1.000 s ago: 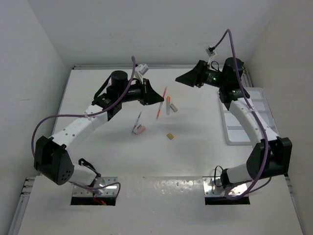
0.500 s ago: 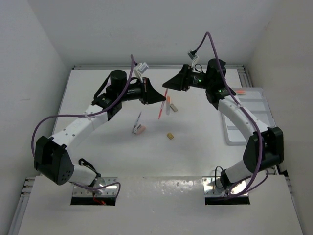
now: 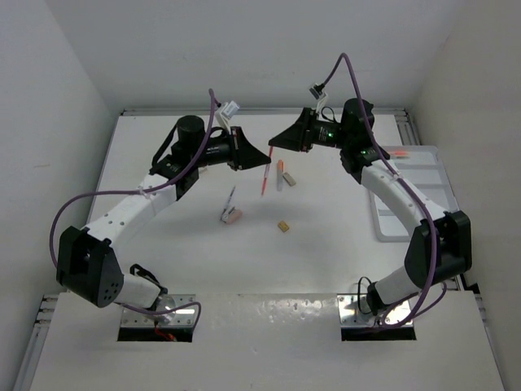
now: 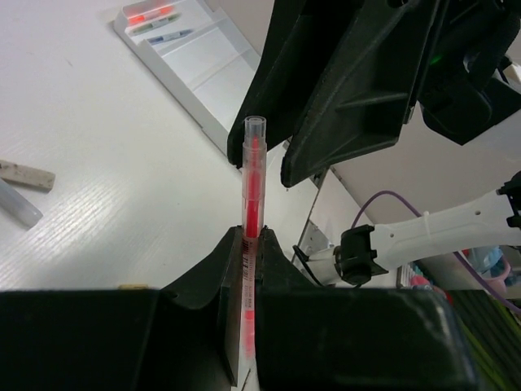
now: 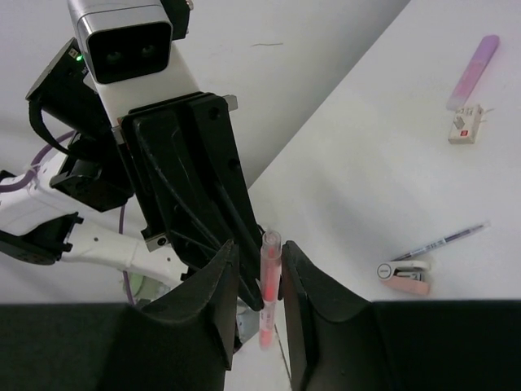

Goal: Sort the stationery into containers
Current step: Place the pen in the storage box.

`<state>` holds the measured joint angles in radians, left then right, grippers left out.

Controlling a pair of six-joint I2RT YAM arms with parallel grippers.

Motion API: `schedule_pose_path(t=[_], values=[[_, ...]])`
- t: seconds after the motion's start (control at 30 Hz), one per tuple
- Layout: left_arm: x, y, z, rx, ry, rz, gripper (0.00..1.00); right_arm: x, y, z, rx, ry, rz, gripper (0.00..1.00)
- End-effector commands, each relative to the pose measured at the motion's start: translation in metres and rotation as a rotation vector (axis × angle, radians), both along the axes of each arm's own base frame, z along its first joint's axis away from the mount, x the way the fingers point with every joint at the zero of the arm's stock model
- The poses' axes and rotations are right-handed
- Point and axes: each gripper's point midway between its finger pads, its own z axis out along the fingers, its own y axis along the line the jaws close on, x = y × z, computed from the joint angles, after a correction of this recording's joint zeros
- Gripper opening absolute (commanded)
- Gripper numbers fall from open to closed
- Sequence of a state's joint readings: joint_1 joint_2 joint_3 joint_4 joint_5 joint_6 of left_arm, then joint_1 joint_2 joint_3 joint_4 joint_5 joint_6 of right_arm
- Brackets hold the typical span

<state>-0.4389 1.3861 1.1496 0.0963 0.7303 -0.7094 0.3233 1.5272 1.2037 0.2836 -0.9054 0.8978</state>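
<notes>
1. Left hand (image 4: 251, 241): fingers pressed together on the red pen (image 4: 253, 187). The pen's clear-capped end sticks out well past the fingertips.
2. The pen is in the air above the middle of the bench (image 3: 326, 261), tilted, and touches nothing lying there.
3. Right hand (image 5: 262, 248) meets the left hand tip to tip. Its two fingers straddle the pen's capped end, one on each side and very close. It cannot be told from either wrist view whether they press on the pen or leave a sliver of gap.
4. Tray (image 3: 389, 220) lies at the right edge of the bench, partly behind the right arm and well apart from both hands.
5. Tray contents, left wrist view: an orange-red item (image 4: 151, 14) lies in the far compartment. Two pens lie in the same one, one greenish and one with blue marks. The nearer compartments show bare white.
6. Loose on the bench, right wrist view: a pink piece (image 5: 404, 277) with a thin pen (image 5: 448, 242) just beside it. Farther off lies a purple marker (image 5: 476, 69), with a small white block (image 5: 462, 130) near its end.
7. Tan block (image 3: 283, 226) lies alone, nearer the arm bases than the held pen.
</notes>
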Motion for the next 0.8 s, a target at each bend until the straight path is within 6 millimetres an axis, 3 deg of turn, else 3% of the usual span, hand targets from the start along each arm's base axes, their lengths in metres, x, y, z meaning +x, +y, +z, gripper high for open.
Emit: schedule_pose_path(t=[0.0,0.53,0.63,0.67,0.77], values=[[0.005,0.001,0.009,-0.034,-0.026,0.009,0.0,-0.011,0.006,0.015,0.025,-0.06,0.046,0.25],[0.002,-0.002,0.016,-0.05,-0.041,-0.012,0.0,-0.014,0.011,-0.004,-0.031,-0.05,0.071,0.25],[0.002,-0.003,0.016,-0.045,-0.043,-0.019,0.0,-0.014,0.011,-0.004,-0.032,-0.053,0.073,0.19],[0.0,-0.003,0.015,-0.042,-0.044,-0.022,0.0,-0.014,0.011,-0.004,-0.032,-0.053,0.073,0.11],[0.001,-0.002,0.01,-0.019,-0.049,-0.022,0.01,-0.015,0.011,-0.002,-0.029,-0.06,0.075,0.0]])
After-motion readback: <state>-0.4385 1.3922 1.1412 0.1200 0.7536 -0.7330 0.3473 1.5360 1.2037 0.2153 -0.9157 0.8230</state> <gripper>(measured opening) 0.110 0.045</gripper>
